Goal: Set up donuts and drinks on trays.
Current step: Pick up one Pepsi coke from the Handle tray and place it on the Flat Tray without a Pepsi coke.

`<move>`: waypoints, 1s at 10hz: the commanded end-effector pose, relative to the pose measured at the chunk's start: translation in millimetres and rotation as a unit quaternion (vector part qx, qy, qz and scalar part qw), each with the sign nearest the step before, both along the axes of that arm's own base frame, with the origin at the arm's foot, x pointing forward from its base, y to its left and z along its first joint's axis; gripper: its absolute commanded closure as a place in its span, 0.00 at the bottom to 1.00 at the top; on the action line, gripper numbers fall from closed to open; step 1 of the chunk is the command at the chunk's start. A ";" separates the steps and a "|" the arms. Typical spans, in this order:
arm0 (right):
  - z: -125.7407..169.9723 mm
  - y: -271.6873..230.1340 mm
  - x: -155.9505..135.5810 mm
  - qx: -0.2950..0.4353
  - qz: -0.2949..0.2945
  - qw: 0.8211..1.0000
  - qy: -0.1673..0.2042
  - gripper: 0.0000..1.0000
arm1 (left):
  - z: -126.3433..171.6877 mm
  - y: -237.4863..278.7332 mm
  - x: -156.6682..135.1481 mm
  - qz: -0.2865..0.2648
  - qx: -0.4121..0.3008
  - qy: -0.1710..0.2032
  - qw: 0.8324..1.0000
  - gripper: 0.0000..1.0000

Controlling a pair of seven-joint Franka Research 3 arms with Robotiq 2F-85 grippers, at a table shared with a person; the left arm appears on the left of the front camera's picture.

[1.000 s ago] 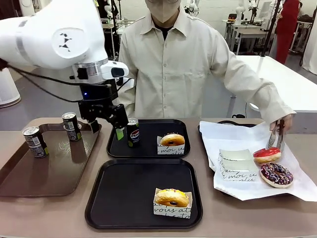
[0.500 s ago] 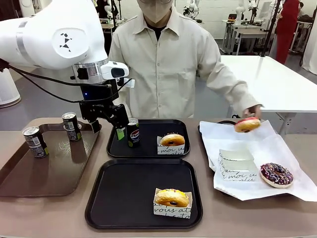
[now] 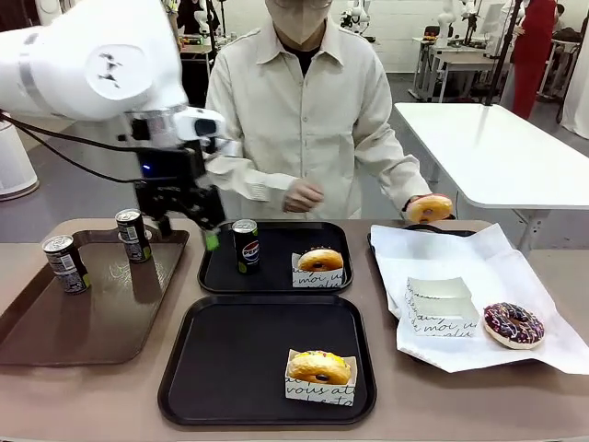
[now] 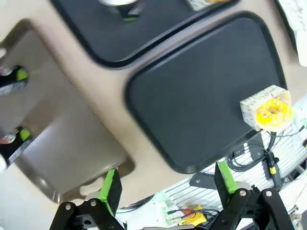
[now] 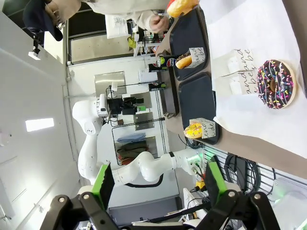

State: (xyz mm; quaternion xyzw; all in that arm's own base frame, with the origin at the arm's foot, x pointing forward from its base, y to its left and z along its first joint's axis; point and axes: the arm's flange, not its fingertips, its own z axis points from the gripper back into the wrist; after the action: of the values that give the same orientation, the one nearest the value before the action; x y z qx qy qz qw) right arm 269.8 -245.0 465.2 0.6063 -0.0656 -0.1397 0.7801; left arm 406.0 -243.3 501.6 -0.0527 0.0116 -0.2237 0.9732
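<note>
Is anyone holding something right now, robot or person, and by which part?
The left gripper and right gripper are open, empty. The person's hand holds a donut at one edge; the exact grip is hidden.

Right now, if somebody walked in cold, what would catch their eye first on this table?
The big white left arm, its left gripper hanging open above the gap between the brown tray and the far black tray, next to a Pepsi can standing on that tray. Then the person across the table holding a donut up over the white paper's far edge.
</note>
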 end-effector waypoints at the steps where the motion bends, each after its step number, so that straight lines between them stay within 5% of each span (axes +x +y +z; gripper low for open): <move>1: 0.3 -0.2 0.6 0.009 -0.003 1.000 -0.009 0.00 | 2.6 87.5 -2.5 0.071 0.018 0.001 0.997 0.00; 2: 0.3 -0.2 0.6 0.009 -0.003 1.000 -0.009 0.00 | -14.5 121.4 -31.8 0.109 0.045 -0.011 0.993 0.00; 4: 0.3 -0.2 0.6 0.009 -0.003 1.000 -0.009 0.00 | -15.2 199.5 -10.9 0.125 0.110 -0.042 0.985 0.00; 6: 0.3 -0.2 0.6 0.009 -0.003 1.000 -0.009 0.00 | -28.6 237.2 -45.7 0.183 0.093 -0.081 0.975 0.00; 8: 0.3 -0.2 0.6 0.009 -0.003 1.000 -0.009 0.00 | -19.7 245.0 -29.2 0.197 0.061 -0.125 0.971 0.00; 9: 0.3 -0.2 0.6 0.009 -0.003 1.000 -0.009 0.00 | -19.2 250.1 -36.2 0.181 0.090 -0.071 0.977 0.00; 10: 0.3 -0.2 0.6 0.009 -0.003 1.000 -0.009 0.00 | -19.2 250.1 -36.2 0.181 0.090 -0.071 0.977 0.00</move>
State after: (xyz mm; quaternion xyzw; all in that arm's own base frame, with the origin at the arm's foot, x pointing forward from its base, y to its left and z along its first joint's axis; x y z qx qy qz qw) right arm 269.9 -245.2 464.8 0.6064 -0.0652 -0.1401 0.7800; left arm 370.7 9.7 484.6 0.0454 -0.0675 -0.0397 0.9959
